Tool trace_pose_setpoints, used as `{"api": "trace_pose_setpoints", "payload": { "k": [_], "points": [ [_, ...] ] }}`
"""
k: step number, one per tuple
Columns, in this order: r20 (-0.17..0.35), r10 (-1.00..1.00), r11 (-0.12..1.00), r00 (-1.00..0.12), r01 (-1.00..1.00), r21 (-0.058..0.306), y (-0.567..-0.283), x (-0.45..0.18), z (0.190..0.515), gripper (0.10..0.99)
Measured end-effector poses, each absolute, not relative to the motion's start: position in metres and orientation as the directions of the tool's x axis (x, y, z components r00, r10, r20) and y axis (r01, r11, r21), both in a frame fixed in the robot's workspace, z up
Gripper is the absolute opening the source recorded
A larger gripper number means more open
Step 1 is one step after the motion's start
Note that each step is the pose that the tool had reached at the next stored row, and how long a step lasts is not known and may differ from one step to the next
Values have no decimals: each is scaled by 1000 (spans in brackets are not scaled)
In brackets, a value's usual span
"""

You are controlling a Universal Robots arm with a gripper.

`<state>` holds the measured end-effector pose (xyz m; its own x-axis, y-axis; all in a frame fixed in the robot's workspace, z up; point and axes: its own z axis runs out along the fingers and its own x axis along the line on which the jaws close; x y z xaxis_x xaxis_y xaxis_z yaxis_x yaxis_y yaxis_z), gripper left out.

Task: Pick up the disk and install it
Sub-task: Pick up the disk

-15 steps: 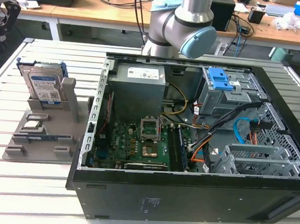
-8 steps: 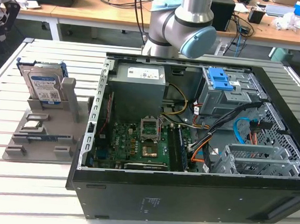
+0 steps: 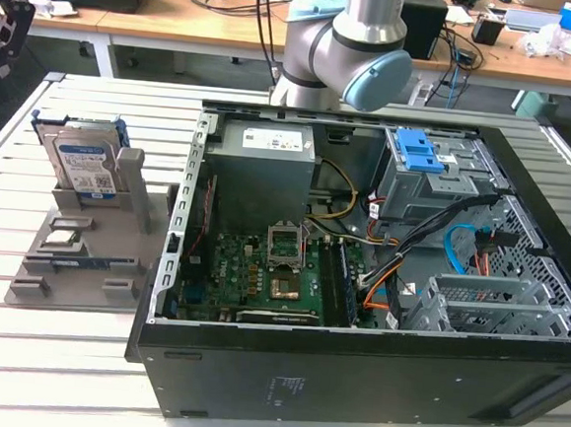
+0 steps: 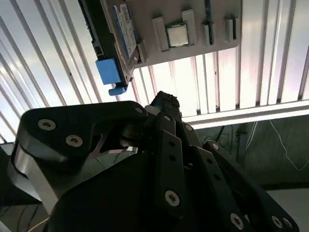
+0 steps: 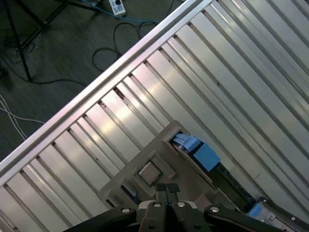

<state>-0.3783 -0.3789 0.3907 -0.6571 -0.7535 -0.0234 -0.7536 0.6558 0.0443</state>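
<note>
Slatted silver table (image 3: 16, 370) | silver blue-railed disk (image 3: 84, 163) upright in grey stand (image 3: 74, 256), near table edge | black gripper (image 5: 167, 189) closed, empty | wooden desks (image 3: 181, 27) behind

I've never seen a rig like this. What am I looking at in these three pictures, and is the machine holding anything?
The machine is a single robot arm with a gripper at its end. The exterior view comes from a camera off the arm. It shows a slatted metal table bearing an open computer case. Toward that view's left is a grey stand with the disk standing upright in it.

Both wrist views come from cameras riding on the arm, and they look past the gripper at that stand. They show the disk's blue rail and a small square chip lying in the stand. The gripper's fingertips are together and hold nothing; it hangs over the stand without touching it. The disk is not yet picked up.
</note>
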Motion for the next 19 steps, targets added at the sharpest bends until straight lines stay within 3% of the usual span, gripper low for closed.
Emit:
{"api": "trace_pose_setpoints", "payload": {
  "k": [4, 19],
  "points": [
    [-23, -833, 551, -552, -833, 44, -379, -378, 391, 106],
    [-23, -924, 379, -381, -924, 44, -379, -378, 391, 106]
  ]
}}
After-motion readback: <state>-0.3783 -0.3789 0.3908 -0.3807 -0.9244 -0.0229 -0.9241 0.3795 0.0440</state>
